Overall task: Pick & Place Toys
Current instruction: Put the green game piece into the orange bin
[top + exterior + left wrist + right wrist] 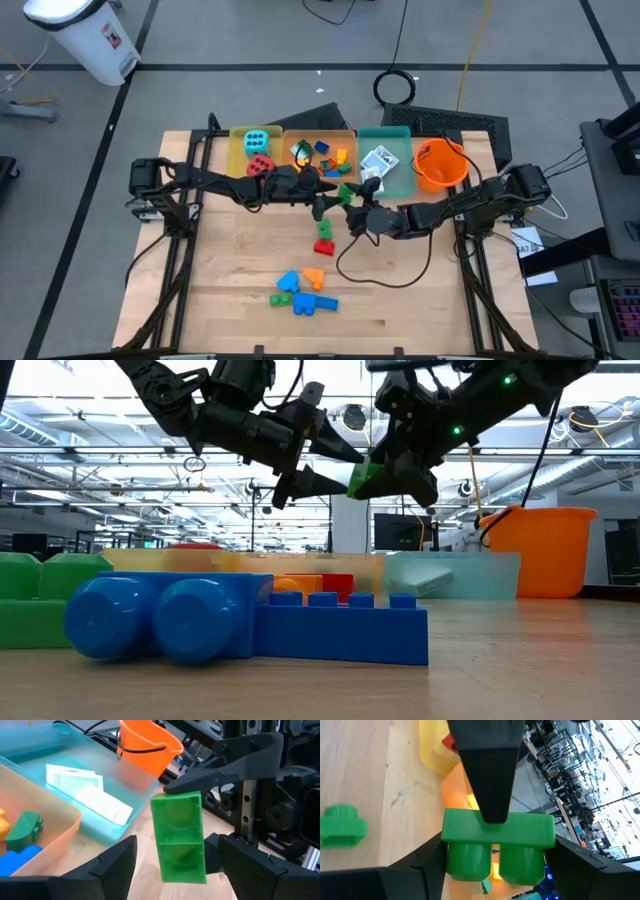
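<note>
– Two claws meet over mid-counter (230, 270). Why both on one piece?

– Reads as a hand-over, my judgement. The right claw (498, 852) is clenched on the green brick (497, 827), fingers against its two ends, studs facing that arm's wrist. The brick is in the air, clear of the wood, just in front of the trays. The left claw (172, 842) is spread wide, with the brick between its fingers and one tip close to or on the brick's flat side. It has no grip yet.

– Why held end-on?

– Probably to leave the broad faces free for the other claw. The left arm is the one nearer the orange tray (320, 130), where loose bricks already lie.

– Counts?

– Trays: three, the yellow tray (237, 160), the orange one and the teal tray (400, 170), in one row along the far edge. An orange bucket (440, 165) stands at the right end.
Dice: two, the cyan die (256, 141) and the red die (261, 164), both in the yellow tray.
Card packs (378, 160): at least two, in the teal tray.
Bricks: one held. A red-and-green stack (324, 236) lies just below the claws. The front cluster (303, 290) is blue, orange and green, roughly five pieces, and I cannot split it exactly. Those in the orange tray are too small to count.
</note>
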